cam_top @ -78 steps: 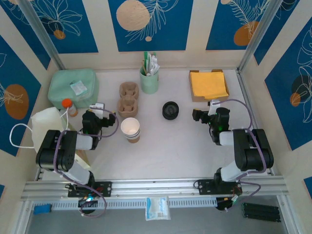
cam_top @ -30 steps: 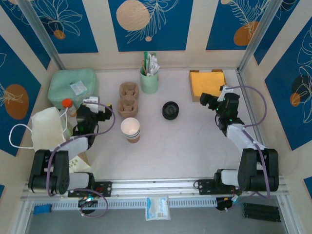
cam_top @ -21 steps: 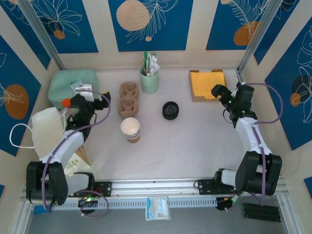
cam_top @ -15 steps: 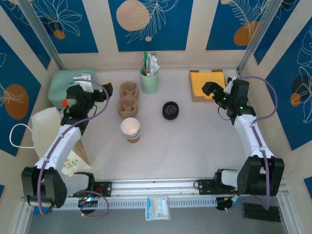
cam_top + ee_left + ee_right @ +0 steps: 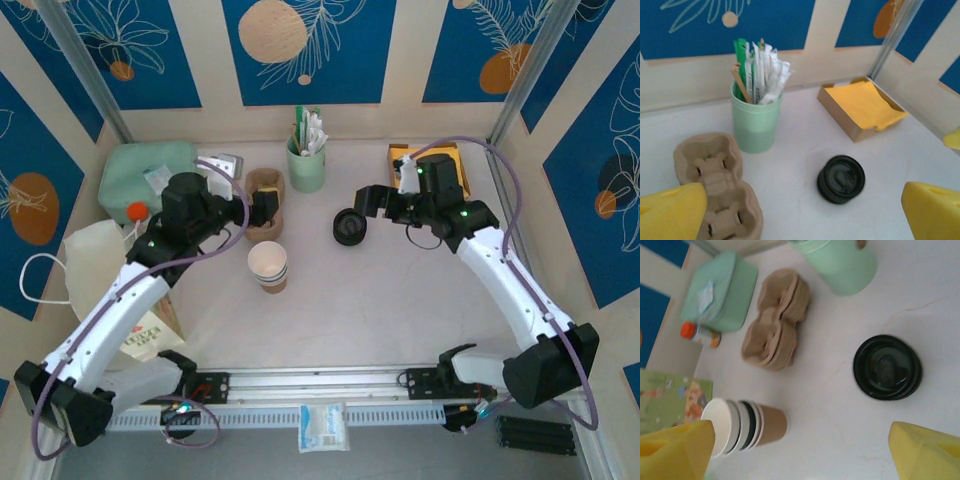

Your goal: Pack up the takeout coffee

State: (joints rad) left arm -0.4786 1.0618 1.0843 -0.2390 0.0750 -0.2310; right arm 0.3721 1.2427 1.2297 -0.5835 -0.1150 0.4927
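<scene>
The black lid lies flat on the bench, just left of our right end effector, which is spread wide and empty. The paper cup stands upright and unlidded, well apart, nearer our left end effector, likewise released above the pulp carrier.

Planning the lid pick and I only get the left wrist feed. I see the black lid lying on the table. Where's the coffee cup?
Observer: Brown paper cup stands upright with no lid, on the near side of the pulp carrier.
Operator: Right gripper?
Observer: Right gripper hangs open beside the black lid, holding nothing.
Operator: Anything in the cup?
Observer: From the top view its inside is white and looks empty.
</scene>
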